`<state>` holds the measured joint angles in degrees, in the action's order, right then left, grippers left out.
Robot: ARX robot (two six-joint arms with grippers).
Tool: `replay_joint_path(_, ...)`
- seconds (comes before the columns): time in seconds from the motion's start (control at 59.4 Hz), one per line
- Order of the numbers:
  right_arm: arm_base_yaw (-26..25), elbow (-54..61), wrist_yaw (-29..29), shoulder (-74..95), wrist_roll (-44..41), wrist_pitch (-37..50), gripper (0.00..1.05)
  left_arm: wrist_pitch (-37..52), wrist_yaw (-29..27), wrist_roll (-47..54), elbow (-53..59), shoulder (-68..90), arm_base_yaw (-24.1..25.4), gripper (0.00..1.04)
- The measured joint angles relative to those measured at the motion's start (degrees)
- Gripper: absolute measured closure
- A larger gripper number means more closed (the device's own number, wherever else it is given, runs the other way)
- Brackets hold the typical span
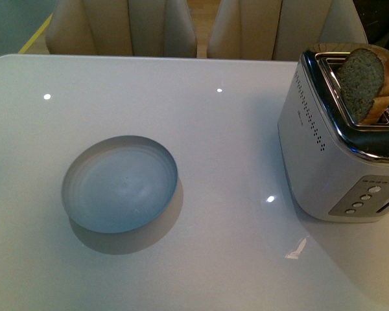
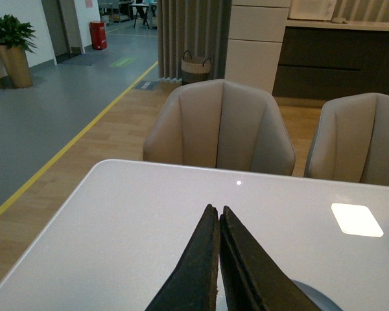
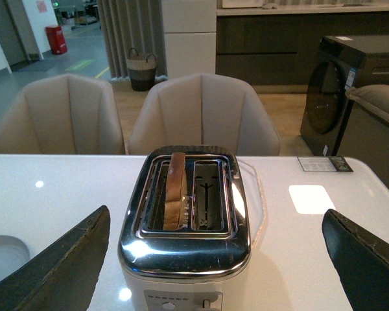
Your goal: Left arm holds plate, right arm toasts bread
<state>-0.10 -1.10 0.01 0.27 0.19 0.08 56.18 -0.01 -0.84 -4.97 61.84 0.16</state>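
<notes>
Front view shows bread (image 1: 366, 81) half hidden in toaster (image 1: 330, 162).

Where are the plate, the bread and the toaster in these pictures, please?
plate (image 1: 120, 184), front view, centre of its bare inside.
bread (image 1: 364, 78), front view, speckled cut face.
toaster (image 3: 185, 249), right wrist view, shiny top.

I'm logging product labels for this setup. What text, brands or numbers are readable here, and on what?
None can be read.
Toaster front: small print above its lever, blurred.
Card on the table: print too small.
Appliance behind: top label illegible.
Wall signs: blurred.
</notes>
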Motion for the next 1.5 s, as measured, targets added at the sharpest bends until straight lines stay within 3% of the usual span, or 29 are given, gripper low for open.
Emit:
replay_joint_path(0.691,0.0,0.02,0.0,0.0,0.0,0.0,0.09,-32.0,0.0,0.17,4.22,-37.46,-0.02,1.02)
replay_joint_path(1.314,0.0,0.0,0.02,0.0,0.0,0.0,0.09,-45.86,0.0,0.2,4.24,-51.54,-0.02,1.02)
replay_joint_path(1.415,0.0,0.0,0.02,0.0,0.0,0.0,0.09,-55.17,0.0,0.2,4.22,-59.1,-0.02,1.02)
replay_joint_path(1.499,0.0,0.0,0.0,0.0,0.0,0.0,0.09,-56.0,-0.02,0.2,4.22,-61.4,-0.07,1.02)
